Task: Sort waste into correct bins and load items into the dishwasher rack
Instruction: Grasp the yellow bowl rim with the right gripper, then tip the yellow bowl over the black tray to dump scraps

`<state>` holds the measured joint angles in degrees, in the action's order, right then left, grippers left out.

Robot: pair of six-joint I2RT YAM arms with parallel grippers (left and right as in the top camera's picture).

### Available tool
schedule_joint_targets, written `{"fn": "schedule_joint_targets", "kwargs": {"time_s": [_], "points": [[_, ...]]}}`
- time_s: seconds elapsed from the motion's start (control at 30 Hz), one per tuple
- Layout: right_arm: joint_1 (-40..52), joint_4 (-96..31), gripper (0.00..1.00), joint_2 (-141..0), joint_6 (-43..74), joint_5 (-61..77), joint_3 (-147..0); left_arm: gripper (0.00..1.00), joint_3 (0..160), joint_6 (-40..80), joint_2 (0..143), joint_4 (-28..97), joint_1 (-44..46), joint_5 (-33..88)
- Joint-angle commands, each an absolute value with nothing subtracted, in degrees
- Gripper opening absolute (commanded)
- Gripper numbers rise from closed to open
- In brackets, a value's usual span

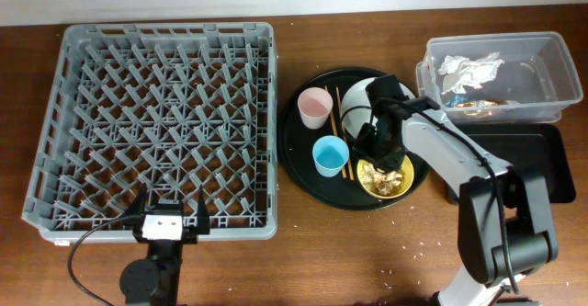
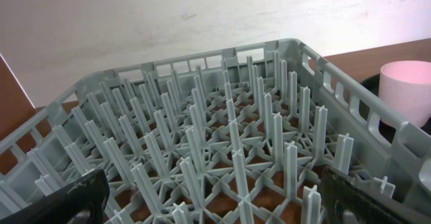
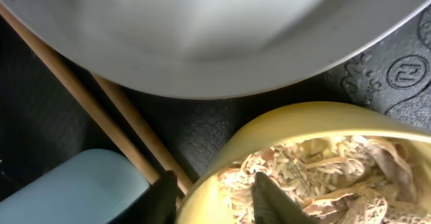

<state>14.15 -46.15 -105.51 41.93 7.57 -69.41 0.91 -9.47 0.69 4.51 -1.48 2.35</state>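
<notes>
The yellow bowl [image 1: 410,183] with beige food scraps [image 1: 386,177] stands on the round black tray. My right gripper [image 1: 377,154] is closing on its near rim [image 3: 303,126], one finger outside and one inside on the scraps [image 3: 337,173]. Next to it are the light-blue cup [image 1: 330,154] [image 3: 74,183], wooden chopsticks [image 1: 341,131] [image 3: 101,116], the pale plate [image 1: 360,104] [image 3: 202,29] and the pink cup [image 1: 314,107] [image 2: 407,89]. My left gripper [image 1: 169,209] [image 2: 212,207] is open and empty over the front edge of the grey dishwasher rack [image 1: 156,113] [image 2: 202,136].
The round black tray [image 1: 296,159] lies right of the rack. The clear tub [image 1: 551,41] at the back right holds crumpled napkins [image 1: 470,70] and some scraps. The shallow black rectangular tray [image 1: 551,159] lies in front of it. Crumbs lie on the table near the front.
</notes>
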Motion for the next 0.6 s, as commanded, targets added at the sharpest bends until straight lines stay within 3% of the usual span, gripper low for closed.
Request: {"fn": "schedule_joint_targets", "kwargs": {"time_s": [0.0, 0.13, 0.23, 0.57], "points": [[14.7, -46.0, 0.17, -105.4, 42.5, 7.3, -68.9, 1.00, 0.5, -10.4, 0.3, 4.5, -1.8, 2.2], [14.7, -47.1, 0.04, -105.4, 42.3, 7.2, -68.9, 1.00, 0.5, -10.4, 0.3, 4.5, -1.8, 2.2], [14.6, -48.9, 0.04, -105.3, 42.2, 7.8, -69.3, 1.00, 0.5, -10.4, 0.3, 4.5, -1.8, 2.2], [6.2, -62.3, 0.04, -97.3, 23.5, 15.0, -83.2, 1.00, 0.5, -10.4, 0.3, 4.5, -1.8, 2.2]]}}
